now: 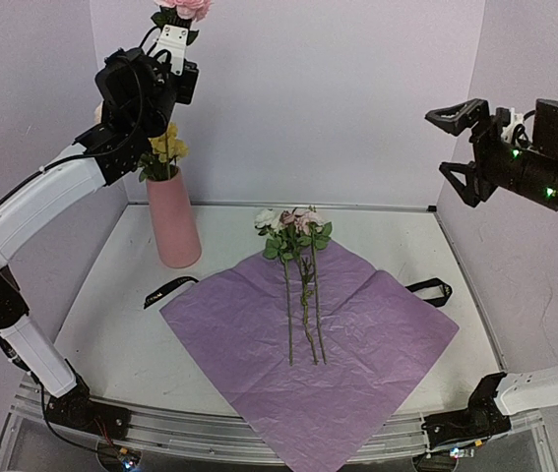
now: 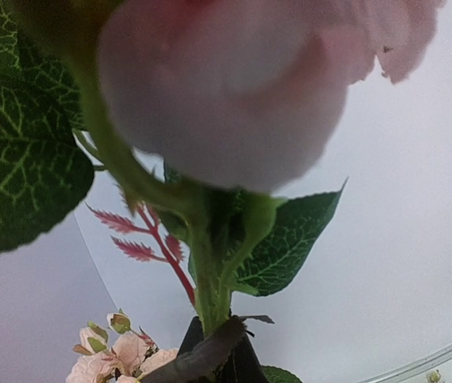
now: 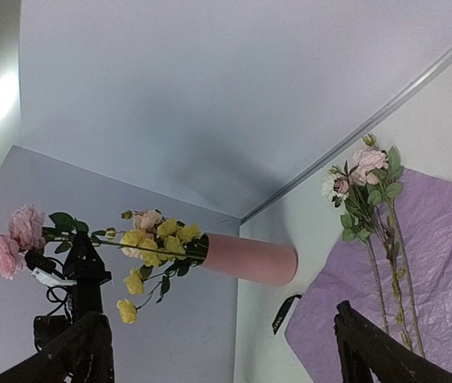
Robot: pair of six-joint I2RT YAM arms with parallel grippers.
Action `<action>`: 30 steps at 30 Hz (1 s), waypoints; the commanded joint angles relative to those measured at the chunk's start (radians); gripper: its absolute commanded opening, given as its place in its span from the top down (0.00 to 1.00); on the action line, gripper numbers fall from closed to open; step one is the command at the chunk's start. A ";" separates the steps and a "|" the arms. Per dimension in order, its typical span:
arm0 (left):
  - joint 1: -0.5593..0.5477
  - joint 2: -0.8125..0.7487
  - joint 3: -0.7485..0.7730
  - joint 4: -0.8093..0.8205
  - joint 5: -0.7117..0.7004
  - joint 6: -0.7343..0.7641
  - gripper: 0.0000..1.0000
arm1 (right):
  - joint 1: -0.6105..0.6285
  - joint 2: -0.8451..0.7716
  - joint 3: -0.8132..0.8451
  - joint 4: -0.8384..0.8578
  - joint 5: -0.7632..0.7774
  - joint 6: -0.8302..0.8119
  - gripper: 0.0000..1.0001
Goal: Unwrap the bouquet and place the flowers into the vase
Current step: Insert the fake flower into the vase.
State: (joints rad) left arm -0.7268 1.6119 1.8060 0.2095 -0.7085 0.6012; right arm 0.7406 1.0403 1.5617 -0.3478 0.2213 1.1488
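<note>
My left gripper (image 1: 170,44) is raised high above the pink vase (image 1: 173,231), shut on the green stem of a pink flower (image 1: 188,8). In the left wrist view its bloom (image 2: 233,88) fills the top, and the dark jaws pinch the stem at my left gripper (image 2: 222,343). In the right wrist view the held flower's (image 3: 14,239) thin stem reaches the mouth of the vase (image 3: 249,259). Yellow and pale pink flowers (image 1: 165,152) stand in the vase. Several flowers (image 1: 298,236) lie on the lilac paper (image 1: 357,364), which is spread flat. My right gripper (image 1: 441,143) hangs open and empty at the right.
One black ribbon piece (image 1: 170,291) lies left of the paper, near the vase. Another ribbon loop (image 1: 431,290) lies at the paper's right corner. Lilac walls close in the back and both sides of the white table (image 1: 111,334).
</note>
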 commanded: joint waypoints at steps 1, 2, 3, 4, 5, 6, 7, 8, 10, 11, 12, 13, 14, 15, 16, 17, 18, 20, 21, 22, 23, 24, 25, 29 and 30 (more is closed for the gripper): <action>0.016 0.012 0.052 -0.056 -0.026 -0.038 1.00 | 0.002 -0.018 -0.005 0.057 -0.077 -0.076 0.02; 0.016 0.018 0.065 -0.056 -0.024 -0.039 1.00 | 0.002 -0.023 -0.025 0.055 -0.083 -0.088 0.02; 0.017 0.024 0.072 -0.056 -0.019 -0.036 1.00 | 0.003 -0.032 -0.046 0.051 -0.087 -0.093 0.02; 0.016 0.026 0.077 -0.056 -0.010 -0.033 1.00 | 0.002 -0.042 -0.072 0.047 -0.087 -0.088 0.02; 0.016 0.027 0.085 -0.056 -0.007 -0.034 1.00 | 0.002 -0.053 -0.098 0.045 -0.087 -0.087 0.02; 0.016 0.027 0.092 -0.056 -0.005 -0.038 1.00 | 0.003 -0.065 -0.133 0.044 -0.091 -0.083 0.02; 0.017 0.026 0.099 -0.056 -0.003 -0.037 1.00 | 0.002 -0.074 -0.156 0.044 -0.097 -0.079 0.02; 0.017 0.023 0.103 -0.055 -0.002 -0.035 1.00 | 0.002 -0.081 -0.179 0.043 -0.109 -0.081 0.02; 0.017 0.012 0.107 -0.059 0.002 -0.028 1.00 | 0.002 -0.094 -0.234 0.038 -0.141 -0.062 0.02; 0.017 0.003 0.105 -0.063 0.007 -0.029 1.00 | 0.002 -0.100 -0.255 0.039 -0.152 -0.066 0.02; 0.017 -0.004 0.098 -0.065 0.010 -0.033 1.00 | 0.002 -0.103 -0.279 0.040 -0.166 -0.074 0.02; 0.016 -0.015 0.089 -0.064 0.013 -0.038 1.00 | 0.002 -0.107 -0.288 0.043 -0.172 -0.092 0.02; 0.017 -0.025 0.075 -0.064 0.022 -0.038 1.00 | 0.002 -0.107 -0.299 0.046 -0.180 -0.104 0.02; 0.019 -0.033 0.062 -0.064 0.029 -0.037 1.00 | 0.002 -0.107 -0.309 0.049 -0.185 -0.116 0.02; 0.020 -0.038 0.051 -0.064 0.031 -0.034 1.00 | 0.002 -0.107 -0.317 0.052 -0.183 -0.128 0.02; 0.021 -0.039 0.043 -0.063 0.031 -0.036 1.00 | 0.002 -0.108 -0.324 0.055 -0.180 -0.135 0.02; 0.023 -0.040 0.036 -0.063 0.030 -0.042 1.00 | 0.002 -0.108 -0.329 0.059 -0.176 -0.140 0.02; 0.025 -0.041 0.028 -0.064 0.032 -0.069 1.00 | 0.002 -0.106 -0.333 0.062 -0.166 -0.151 0.02; 0.027 -0.042 0.023 -0.063 0.031 -0.084 1.00 | 0.002 -0.104 -0.333 0.064 -0.166 -0.158 0.02; 0.028 -0.043 0.016 -0.062 0.030 -0.100 1.00 | 0.002 -0.102 -0.333 0.065 -0.167 -0.166 0.02; 0.031 -0.045 0.003 -0.062 0.028 -0.119 1.00 | 0.002 -0.101 -0.333 0.066 -0.170 -0.173 0.02; 0.035 -0.049 -0.013 -0.061 0.029 -0.143 1.00 | 0.002 -0.099 -0.334 0.066 -0.174 -0.181 0.02; 0.039 -0.053 -0.031 -0.061 0.030 -0.167 1.00 | 0.002 -0.098 -0.335 0.067 -0.179 -0.189 0.02; 0.045 -0.066 -0.097 -0.061 0.036 -0.244 1.00 | 0.002 -0.101 -0.348 0.071 -0.179 -0.201 0.02; 0.046 -0.066 -0.110 -0.061 0.034 -0.255 1.00 | 0.002 -0.100 -0.347 0.073 -0.179 -0.206 0.02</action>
State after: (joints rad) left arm -0.6906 1.5849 1.7374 0.1311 -0.6804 0.4449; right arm 0.7406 0.9467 1.2241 -0.3113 0.0486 0.9849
